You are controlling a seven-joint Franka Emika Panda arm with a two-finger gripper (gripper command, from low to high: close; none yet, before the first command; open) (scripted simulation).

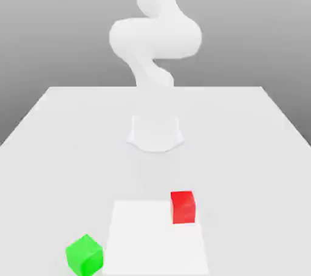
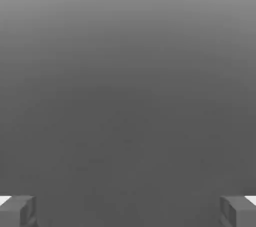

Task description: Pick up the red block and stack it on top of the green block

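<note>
1. The red block [image 1: 183, 207] sat on the white table [image 1: 255, 147], at the far right corner of a brighter white square patch [image 1: 157, 241] in the exterior view.
2. The green block [image 1: 84, 255] lay at about eight o'clock from the red one, well apart, just off the patch's left edge.
3. The white arm [image 1: 155, 37] rose at twelve o'clock beyond both blocks.
4. In the hand view, the gripper [image 2: 128, 211] stood wide open, its fingertips [image 2: 17, 210] far apart, nothing between them.
</note>
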